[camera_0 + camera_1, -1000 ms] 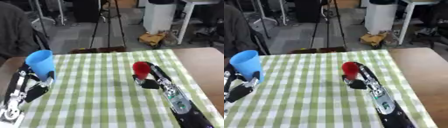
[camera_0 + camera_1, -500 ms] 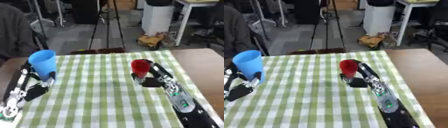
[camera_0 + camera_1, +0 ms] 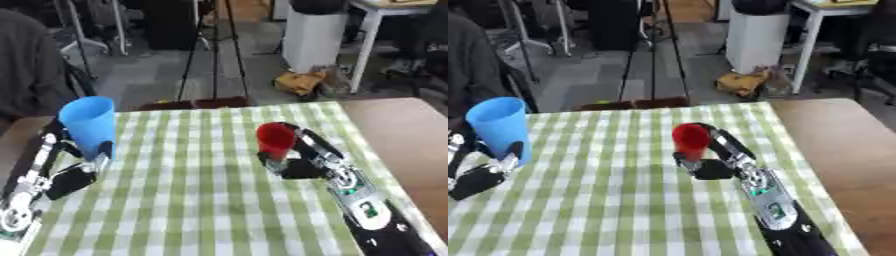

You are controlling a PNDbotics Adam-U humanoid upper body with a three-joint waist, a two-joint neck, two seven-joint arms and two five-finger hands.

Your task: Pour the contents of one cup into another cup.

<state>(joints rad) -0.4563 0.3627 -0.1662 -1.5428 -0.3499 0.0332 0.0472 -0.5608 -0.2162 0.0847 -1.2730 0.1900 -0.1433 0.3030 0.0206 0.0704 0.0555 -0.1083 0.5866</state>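
The right hand (image 3: 302,161), fingers curled round the upright red cup (image 3: 275,139), stands well apart from the upright blue cup (image 3: 89,125) that the left hand (image 3: 72,172) clasps, across the checked cloth (image 3: 201,200).

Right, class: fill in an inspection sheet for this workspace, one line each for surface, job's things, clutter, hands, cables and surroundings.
Surface: table with a green-and-white checked cloth.
Job's things: blue cup on the left, red cup on the right, both upright and apart; contents cannot be seen.
Clutter: nothing seen on the cloth.
Hands: left hand has its fingers round the blue cup; right hand has its fingers round the red cup.
Cables: nothing seen.
Surroundings: tripod, white bin, yellow object on the floor beyond the table.
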